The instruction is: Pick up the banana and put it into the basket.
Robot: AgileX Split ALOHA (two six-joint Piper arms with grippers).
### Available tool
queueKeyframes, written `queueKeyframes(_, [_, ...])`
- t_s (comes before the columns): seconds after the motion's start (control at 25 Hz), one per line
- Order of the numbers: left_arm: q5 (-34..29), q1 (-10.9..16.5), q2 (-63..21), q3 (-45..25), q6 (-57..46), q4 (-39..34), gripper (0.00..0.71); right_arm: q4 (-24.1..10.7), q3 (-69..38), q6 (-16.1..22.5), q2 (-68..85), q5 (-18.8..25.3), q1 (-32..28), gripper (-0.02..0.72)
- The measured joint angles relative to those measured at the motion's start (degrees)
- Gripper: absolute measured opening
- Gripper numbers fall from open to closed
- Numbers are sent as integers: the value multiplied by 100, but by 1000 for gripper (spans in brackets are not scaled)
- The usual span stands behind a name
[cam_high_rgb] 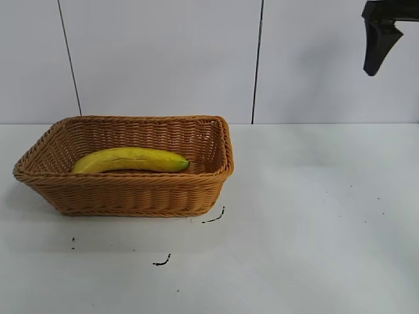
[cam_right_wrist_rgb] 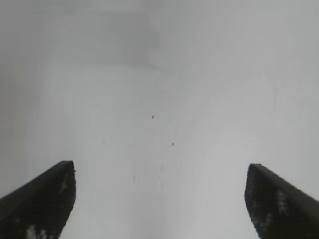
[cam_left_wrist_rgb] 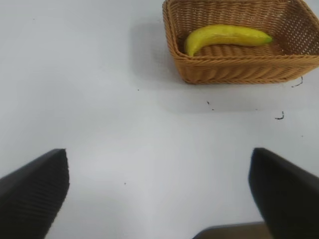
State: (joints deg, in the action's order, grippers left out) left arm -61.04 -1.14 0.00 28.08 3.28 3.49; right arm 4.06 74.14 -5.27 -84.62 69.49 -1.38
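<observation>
The yellow banana point(cam_high_rgb: 129, 159) lies lengthwise inside the light-brown wicker basket point(cam_high_rgb: 131, 196) at the left of the table, its dark-green tip toward the basket's right end. In the left wrist view the banana point(cam_left_wrist_rgb: 224, 37) and the basket point(cam_left_wrist_rgb: 239, 69) show far off. My left gripper point(cam_left_wrist_rgb: 158, 194) is open and empty, well away from the basket over bare table; it does not show in the exterior view. My right gripper point(cam_right_wrist_rgb: 159, 199) is open and empty over bare table. One dark finger point(cam_high_rgb: 378, 44) of it hangs at the top right, high above the table.
The white table point(cam_high_rgb: 314, 216) has a few small black marks point(cam_high_rgb: 213, 218) in front of the basket. A white panelled wall stands behind.
</observation>
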Motion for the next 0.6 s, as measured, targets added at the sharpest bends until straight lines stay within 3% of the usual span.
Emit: queueKeyframes(0.6, [0, 0, 0, 0, 0, 0, 695, -10, -4171, 14, 4891, -1123, 0, 643])
